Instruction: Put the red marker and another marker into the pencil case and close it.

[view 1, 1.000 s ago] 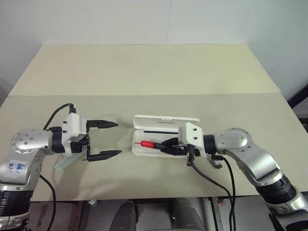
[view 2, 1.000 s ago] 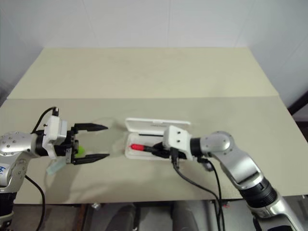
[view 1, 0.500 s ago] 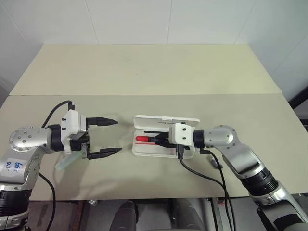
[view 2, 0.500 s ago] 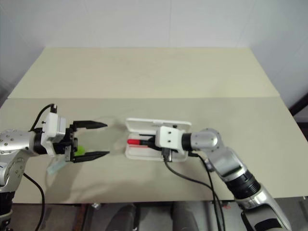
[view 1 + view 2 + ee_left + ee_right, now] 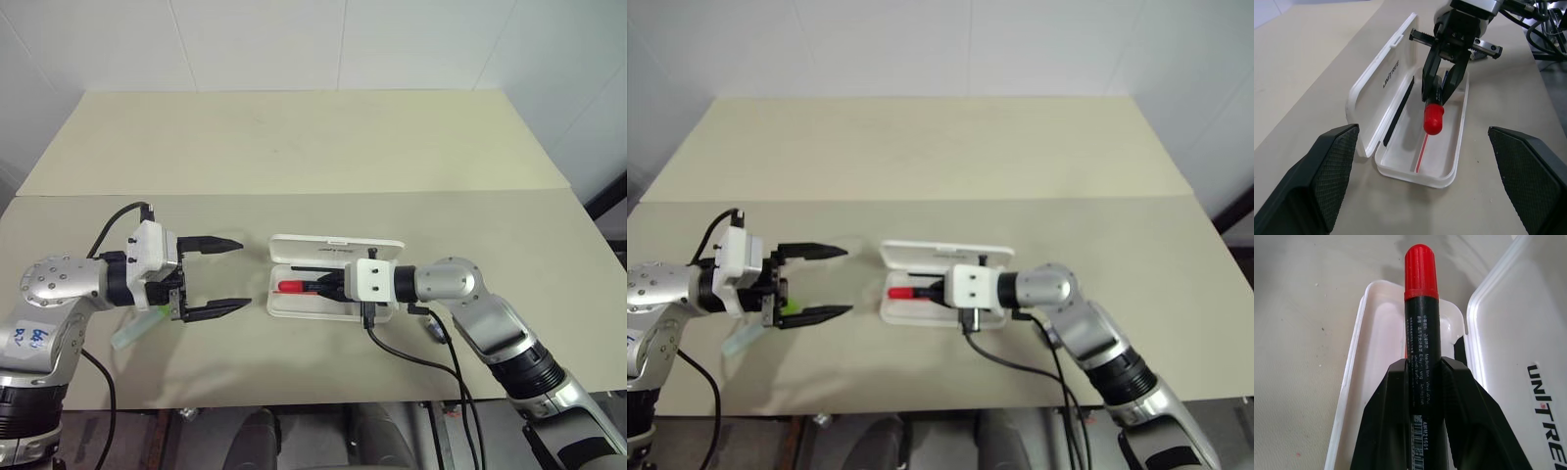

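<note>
over the open pencil case (image 5: 333,304), right gripper (image 5: 315,287) pinches the red marker (image 5: 294,286); left gripper (image 5: 238,274) gapes empty nearby.

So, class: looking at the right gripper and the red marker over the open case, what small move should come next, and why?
Probably open the right gripper fully and let go. Its fingers are closed around the red marker's black barrel, and the marker lies along the open pencil case, low over its tray. The left gripper is open beside the case, and another marker lies on the table by it.
</note>
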`<state>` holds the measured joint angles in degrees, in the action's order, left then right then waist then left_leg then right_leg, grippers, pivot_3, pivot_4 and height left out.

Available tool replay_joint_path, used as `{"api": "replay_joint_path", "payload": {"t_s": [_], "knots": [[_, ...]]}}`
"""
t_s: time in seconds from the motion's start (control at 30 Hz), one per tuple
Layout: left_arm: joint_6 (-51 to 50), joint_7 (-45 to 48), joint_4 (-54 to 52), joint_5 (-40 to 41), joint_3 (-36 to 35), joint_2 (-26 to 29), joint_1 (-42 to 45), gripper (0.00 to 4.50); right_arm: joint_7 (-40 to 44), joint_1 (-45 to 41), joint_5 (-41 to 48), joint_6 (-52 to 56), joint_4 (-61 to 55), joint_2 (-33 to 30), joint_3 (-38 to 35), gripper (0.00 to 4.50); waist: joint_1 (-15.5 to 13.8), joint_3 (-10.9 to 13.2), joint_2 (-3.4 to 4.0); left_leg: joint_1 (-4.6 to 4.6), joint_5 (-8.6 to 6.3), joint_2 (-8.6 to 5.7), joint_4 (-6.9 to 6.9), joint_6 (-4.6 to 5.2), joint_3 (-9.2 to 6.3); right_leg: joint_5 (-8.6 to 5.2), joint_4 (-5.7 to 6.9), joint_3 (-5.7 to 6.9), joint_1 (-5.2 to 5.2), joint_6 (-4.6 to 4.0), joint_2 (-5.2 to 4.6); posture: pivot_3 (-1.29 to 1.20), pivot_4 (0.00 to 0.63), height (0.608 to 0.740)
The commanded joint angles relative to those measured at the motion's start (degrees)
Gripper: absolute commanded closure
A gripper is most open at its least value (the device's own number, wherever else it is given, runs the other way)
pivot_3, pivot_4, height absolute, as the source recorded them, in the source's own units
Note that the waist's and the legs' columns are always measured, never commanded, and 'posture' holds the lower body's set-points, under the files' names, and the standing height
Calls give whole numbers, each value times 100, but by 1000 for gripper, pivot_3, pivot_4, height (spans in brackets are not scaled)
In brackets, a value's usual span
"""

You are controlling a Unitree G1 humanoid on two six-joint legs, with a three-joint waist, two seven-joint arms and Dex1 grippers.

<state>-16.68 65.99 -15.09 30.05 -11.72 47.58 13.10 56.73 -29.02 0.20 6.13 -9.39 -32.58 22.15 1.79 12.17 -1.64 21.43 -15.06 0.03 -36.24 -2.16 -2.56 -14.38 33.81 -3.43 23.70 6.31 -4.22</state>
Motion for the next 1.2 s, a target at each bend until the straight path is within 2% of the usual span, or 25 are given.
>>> {"api": "replay_joint_path", "payload": {"t_s": [0.03, 0.27, 0.77, 0.93, 1.2], "knots": [[8, -26, -161, 151, -28, -23, 101, 0, -155, 47, -94, -298, 55, 61, -109, 2524, 1, 0, 0, 0, 0, 0, 0, 0, 0, 0, 0, 0, 0, 0, 0, 0, 150, 740], [16, -36, -166, 150, -2, -41, 123, 0, -398, 61, -228, -596, 272, 179, -173, 38, 2, 0, 0, -1, 0, 0, 0, 0, 0, 0, 1, 0, 0, 0, 0, 0, 150, 740], [92, -14, -138, 128, -16, -56, 80, 0, -166, 190, 310, 2, -110, 4, -549, 38, -1, 0, 0, -2, 0, 0, 1, 0, -1, -1, 2, 0, 0, -2, 0, 0, 150, 740], [118, 4, -128, 124, 12, -77, 81, 0, 22, 356, 936, 482, -510, -27, -854, 38, -4, 0, 0, -2, 0, 0, 3, 0, -1, -2, 2, 0, 0, -1, 0, 0, 150, 740], [209, 102, -51, 54, 12, -36, 47, 0, 684, 892, 2286, 1119, -1166, -440, -1459, 38, -12, 1, -1, -2, 0, 0, 3, 0, -2, -4, 1, 0, -2, 0, -1, 0, 150, 740]]}}
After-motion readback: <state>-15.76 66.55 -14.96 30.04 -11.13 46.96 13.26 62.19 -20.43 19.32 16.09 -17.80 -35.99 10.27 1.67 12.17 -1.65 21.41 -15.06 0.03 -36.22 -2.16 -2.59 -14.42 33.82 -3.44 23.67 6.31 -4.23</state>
